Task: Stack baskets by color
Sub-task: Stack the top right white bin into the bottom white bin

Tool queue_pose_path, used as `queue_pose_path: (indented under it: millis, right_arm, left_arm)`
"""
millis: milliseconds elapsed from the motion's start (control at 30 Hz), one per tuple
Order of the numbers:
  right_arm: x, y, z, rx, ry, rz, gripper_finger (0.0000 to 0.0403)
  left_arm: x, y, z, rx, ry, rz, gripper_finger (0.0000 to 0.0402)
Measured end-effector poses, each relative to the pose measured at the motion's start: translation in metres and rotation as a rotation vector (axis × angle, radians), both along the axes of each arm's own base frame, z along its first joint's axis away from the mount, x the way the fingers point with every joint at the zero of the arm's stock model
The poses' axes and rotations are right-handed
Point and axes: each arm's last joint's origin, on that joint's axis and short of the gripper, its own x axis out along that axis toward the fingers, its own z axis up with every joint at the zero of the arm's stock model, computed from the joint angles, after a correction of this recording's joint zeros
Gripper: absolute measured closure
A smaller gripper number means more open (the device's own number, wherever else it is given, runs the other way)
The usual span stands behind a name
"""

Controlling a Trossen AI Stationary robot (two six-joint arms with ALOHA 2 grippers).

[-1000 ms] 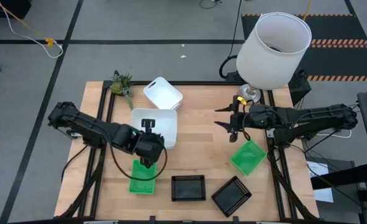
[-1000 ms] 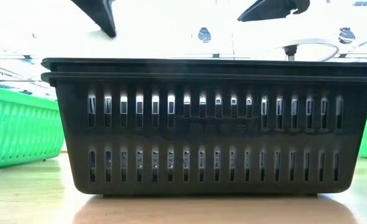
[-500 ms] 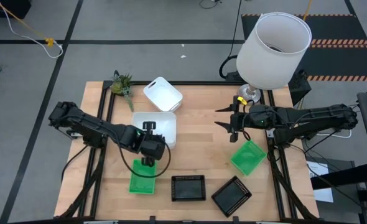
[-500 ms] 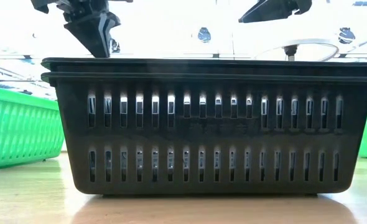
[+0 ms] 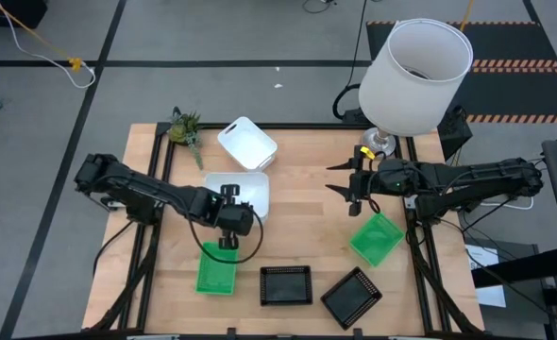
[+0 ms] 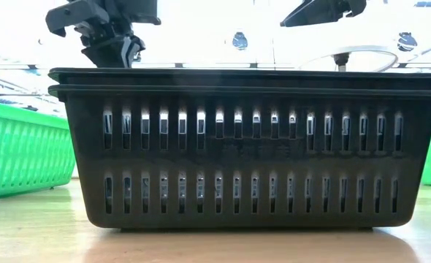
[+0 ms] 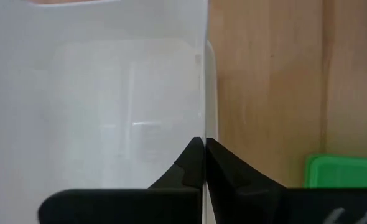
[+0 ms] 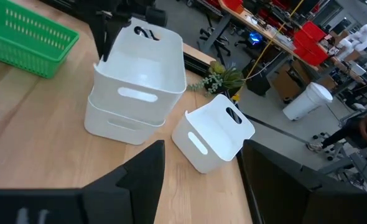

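Observation:
My left gripper [image 5: 227, 212] is shut on a white basket [image 8: 140, 65] whose lower part sits inside a second white basket [image 8: 122, 121] at the table's middle left. A third white basket [image 5: 247, 142] stands behind them, upright with its open top up. One green basket [image 5: 216, 274] stands near the front left, another [image 5: 376, 237] at the right. Two black baskets [image 5: 286, 284] [image 5: 352, 296] stand at the front. My right gripper [image 5: 347, 185] hangs open above the table's right half, holding nothing. My left gripper holds the upper white basket by its near long wall [image 7: 203, 106], one finger inside the basket and one outside, pinching the wall at its rim. The fingers [image 7: 190, 162] come slanting down from the near left. The basket stays roughly level, its bottom inside the lower white basket.
A large white lampshade [image 5: 418, 64] stands at the far right corner and a green plant sprig [image 5: 184, 127] at the far left. The front black basket [image 6: 245, 146] fills the low view and shows two rims. Bare wood lies at the table's middle.
My left gripper has gone down, staying shut on the white basket. The basket has sunk into the white basket below it. In the low view the gripper has come down into the picture. My right arm has kept still.

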Motion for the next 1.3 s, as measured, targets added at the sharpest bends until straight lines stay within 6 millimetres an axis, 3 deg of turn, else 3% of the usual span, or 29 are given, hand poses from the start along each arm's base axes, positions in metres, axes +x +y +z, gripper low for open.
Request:
queue_pose_path:
  millis: [967, 1300]
  right_arm:
    - [0.000, 0.000, 0.000, 0.000, 0.001, 0.001, 0.0195]
    - [0.000, 0.000, 0.000, 0.000, 0.000, 0.001, 0.0195]
  left_arm:
    - [-0.002, 0.005, -0.007, 0.002, 0.039, -0.019, 0.0371]
    - [-0.013, 0.008, -0.036, 0.025, 0.095, -0.019, 0.0370]
